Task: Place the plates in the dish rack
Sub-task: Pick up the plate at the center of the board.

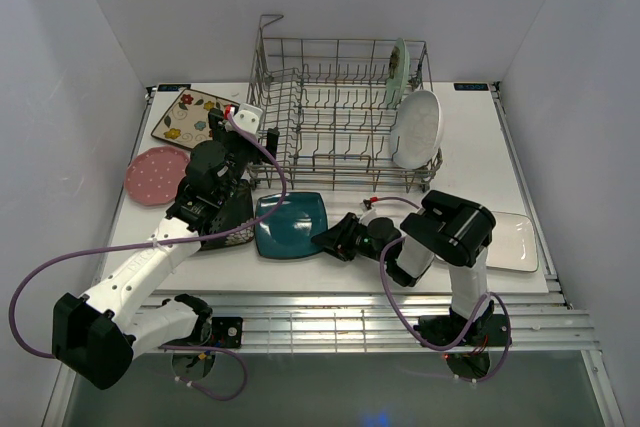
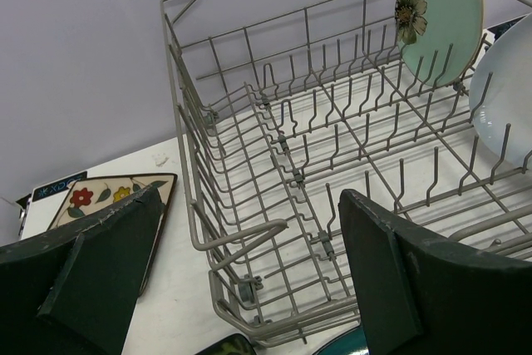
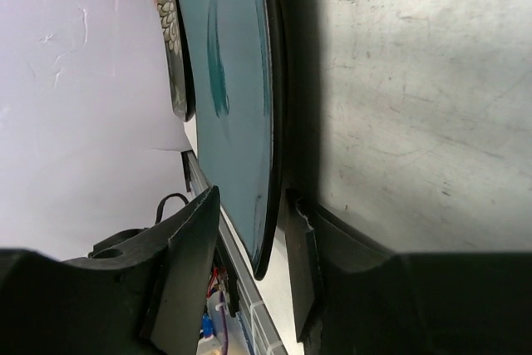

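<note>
Just in front of the dish rack, the teal plate lies on the bench, right tool half-closed astride its rim; whether it grips, I cannot tell. Beside the rack the left tool hovers wide open and empty. Risk: a shallow edge grip could let the plate pivot out on lifting.

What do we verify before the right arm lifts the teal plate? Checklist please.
1. Right pincer straddles teal square plate's rim: ok.
2. Grip firm on it: cannot tell.
3. Left pincer open, away from that plate: ok.
4. Dish rack has free tines left of mint-green round plate and white oval plate: ok.
5. Teal square plate clear of dark patterned square plate: cannot tell.
</note>
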You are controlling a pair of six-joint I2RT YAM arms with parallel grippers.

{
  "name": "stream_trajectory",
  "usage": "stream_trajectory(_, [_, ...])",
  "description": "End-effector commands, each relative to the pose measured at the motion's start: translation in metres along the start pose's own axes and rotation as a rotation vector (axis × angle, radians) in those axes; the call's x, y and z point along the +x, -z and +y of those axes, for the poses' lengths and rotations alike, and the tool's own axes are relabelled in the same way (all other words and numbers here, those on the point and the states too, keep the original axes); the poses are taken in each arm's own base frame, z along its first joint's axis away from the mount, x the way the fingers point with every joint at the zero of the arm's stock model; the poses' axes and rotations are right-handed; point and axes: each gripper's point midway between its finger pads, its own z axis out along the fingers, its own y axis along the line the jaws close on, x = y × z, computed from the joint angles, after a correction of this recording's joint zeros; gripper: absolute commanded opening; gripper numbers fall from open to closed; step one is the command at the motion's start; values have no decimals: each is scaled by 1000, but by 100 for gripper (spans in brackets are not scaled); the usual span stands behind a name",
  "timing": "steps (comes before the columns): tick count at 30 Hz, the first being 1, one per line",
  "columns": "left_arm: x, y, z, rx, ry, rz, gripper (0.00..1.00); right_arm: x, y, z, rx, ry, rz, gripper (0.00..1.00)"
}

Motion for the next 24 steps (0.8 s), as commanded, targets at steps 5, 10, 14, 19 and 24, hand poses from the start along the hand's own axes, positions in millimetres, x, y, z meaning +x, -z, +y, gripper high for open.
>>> stream_trajectory(5, [-4,3,2,-9,3,-18,98,-6,-5,19,-89,24,-42,41])
stream_trajectory(10, [-3,3,3,-16,3,-15,98,-7,-4,21,-91,23,-47,30])
stream_trajectory(14, [-3,3,3,-14,2,-19,98,-6,1,21,-88,24,-54,8])
stream_trajectory(19, [-5,4,3,-11,4,-22,98,-8,9,28,-91,33,-87,8])
stream_trajectory(24, [-5,4,3,-10,5,-24,98,-7,18,32,-86,60,-113,8])
